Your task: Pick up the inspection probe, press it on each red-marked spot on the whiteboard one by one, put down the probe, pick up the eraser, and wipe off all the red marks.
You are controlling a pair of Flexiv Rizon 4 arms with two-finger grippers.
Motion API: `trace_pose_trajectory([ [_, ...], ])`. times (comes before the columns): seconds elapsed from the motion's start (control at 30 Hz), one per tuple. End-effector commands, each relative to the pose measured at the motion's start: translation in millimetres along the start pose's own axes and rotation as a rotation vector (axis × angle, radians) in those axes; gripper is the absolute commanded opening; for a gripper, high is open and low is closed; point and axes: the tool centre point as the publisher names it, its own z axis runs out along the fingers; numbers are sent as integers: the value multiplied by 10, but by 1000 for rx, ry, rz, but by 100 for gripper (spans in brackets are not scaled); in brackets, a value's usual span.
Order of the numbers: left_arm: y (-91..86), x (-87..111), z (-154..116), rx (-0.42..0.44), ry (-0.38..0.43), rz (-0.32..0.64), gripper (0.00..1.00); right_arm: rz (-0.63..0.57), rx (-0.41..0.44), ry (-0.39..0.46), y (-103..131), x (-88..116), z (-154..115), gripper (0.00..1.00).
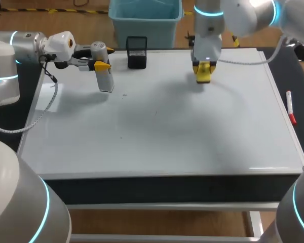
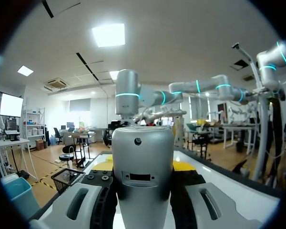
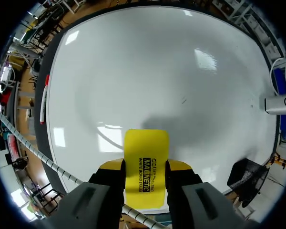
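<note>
The whiteboard (image 1: 162,126) covers the table; I see no red marks on it, only tiny dark specks. My left gripper (image 1: 102,66) is shut on the silver inspection probe (image 1: 105,73), which stands upright over the board's far left part. I cannot tell if its lower end touches. In the left wrist view the probe (image 2: 143,162) fills the gap between the fingers (image 2: 83,202). My right gripper (image 1: 203,68) is shut on the yellow eraser (image 1: 203,75) at the board's far middle-right. The right wrist view shows the eraser (image 3: 146,164) clamped between yellow tips over the whiteboard (image 3: 157,71).
A black mesh basket (image 1: 137,51) stands at the board's far edge between the two grippers, and appears as the basket (image 3: 248,179) in the right wrist view. A red marker (image 1: 290,107) lies beside the board's right edge.
</note>
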Motion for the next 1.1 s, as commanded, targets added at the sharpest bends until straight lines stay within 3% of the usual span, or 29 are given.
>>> trace_pose_trajectory([
  [0.03, -13, 8, 4, -1, -2, 1, 0, -1, -109, -9, -374, -29, 23, 0],
  [0.37, -13, 8, 4, -1, -2, 1, 0, -24, -140, -13, -625, -153, 97, 0],
  [1.1, -13, 8, 4, -1, -2, 1, 0, -38, -196, -19, -834, -191, 275, 0],
])
